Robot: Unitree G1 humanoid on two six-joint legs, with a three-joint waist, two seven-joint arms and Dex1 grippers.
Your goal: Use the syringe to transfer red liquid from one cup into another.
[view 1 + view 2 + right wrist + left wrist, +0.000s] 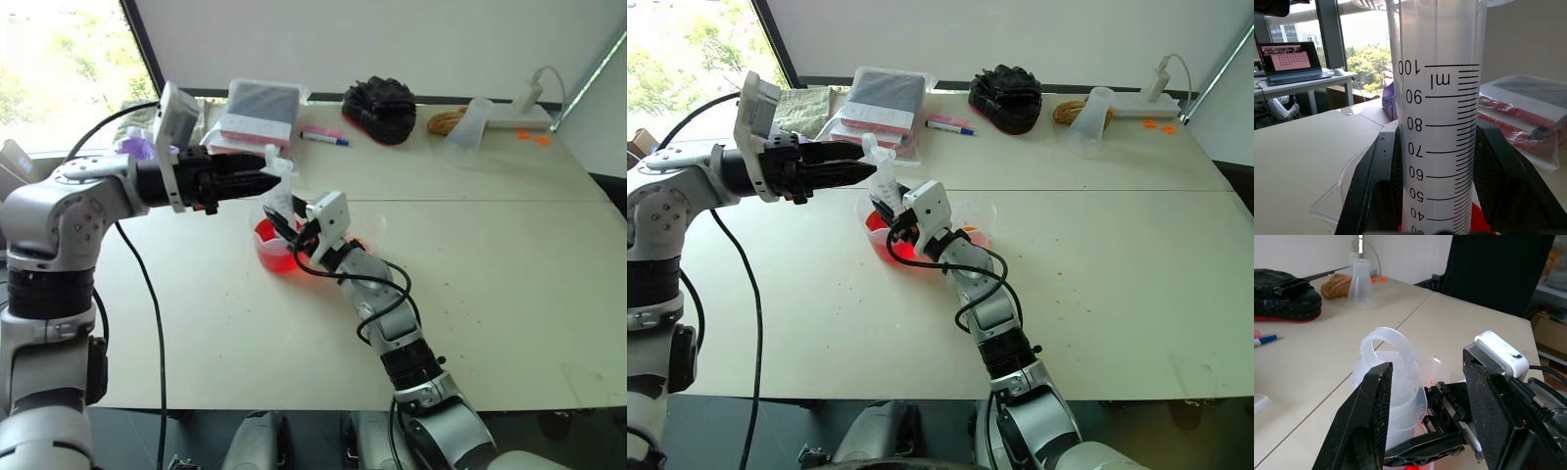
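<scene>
The big clear plastic syringe [884, 186] with printed ml marks on its wide barrel is standing upright over the larger clear spouted measuring cup [274, 245], which is sitting near the middle of the pale counter [490, 294] with bright red liquid [277, 257] in it. The right claw [890, 217] is clamping tight on the barrel, black fingers [1374, 181] pressing both sides. The left claw [867, 172] is reaching in level from the side with its fingers [1364, 421] spread wide, sitting either side of the ringed plunger top [1388, 345]; can't tell if they're touching it. At the far edge of the counter a frosted whitish cup [1089, 119] is standing on its wide end, beside a black mitt-like thing [1006, 98] and a marker pen [948, 126].
</scene>
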